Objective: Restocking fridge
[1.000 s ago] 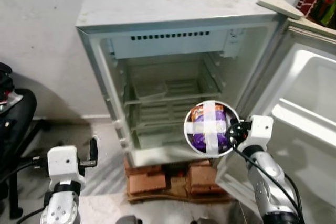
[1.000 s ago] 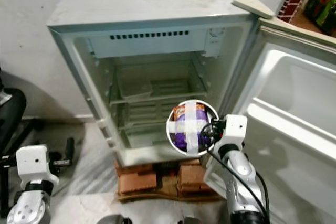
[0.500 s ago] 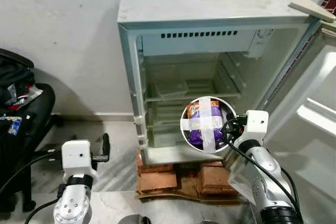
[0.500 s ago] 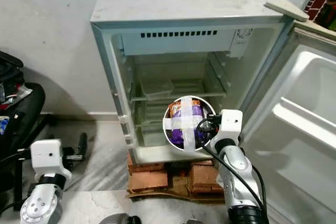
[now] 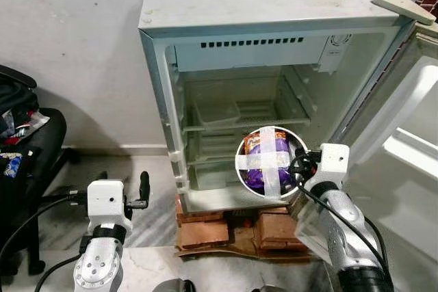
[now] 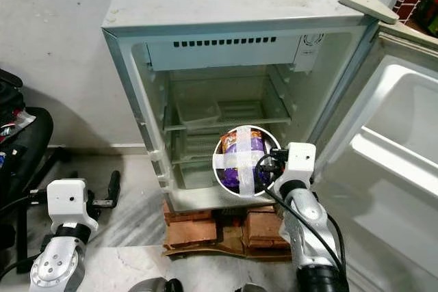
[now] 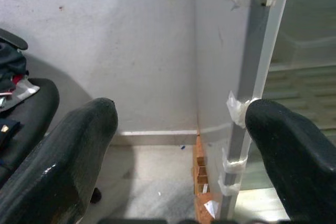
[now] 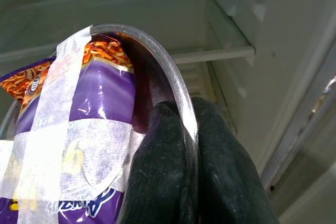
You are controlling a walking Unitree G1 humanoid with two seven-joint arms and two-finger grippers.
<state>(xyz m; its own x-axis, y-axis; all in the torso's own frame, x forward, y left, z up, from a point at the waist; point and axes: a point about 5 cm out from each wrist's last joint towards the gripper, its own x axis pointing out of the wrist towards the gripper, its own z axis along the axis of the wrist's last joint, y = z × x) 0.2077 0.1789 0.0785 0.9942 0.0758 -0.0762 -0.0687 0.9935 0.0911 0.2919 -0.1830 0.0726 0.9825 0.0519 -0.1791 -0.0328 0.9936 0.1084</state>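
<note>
One bowl (image 5: 268, 164) with the taped snack packet, rim pinched in your right claw (image 5: 299, 169), hangs at the open fridge (image 5: 205, 46) mouth; left claw (image 7: 178, 145) wide, idle; next, push forward onto a shelf (image 5: 250, 117), level.

purple-orange packet (image 5: 268, 162), white tape cross (image 5: 272, 160)

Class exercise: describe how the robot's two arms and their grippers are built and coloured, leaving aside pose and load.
Both arms are silver, jointed tubes ending in a white boxy wrist block. Each gripper, left gripper and right gripper, has two long, rounded black fingers with a matte, slightly textured surface. Black cables loop along the right arm and trail from the left arm.
</note>
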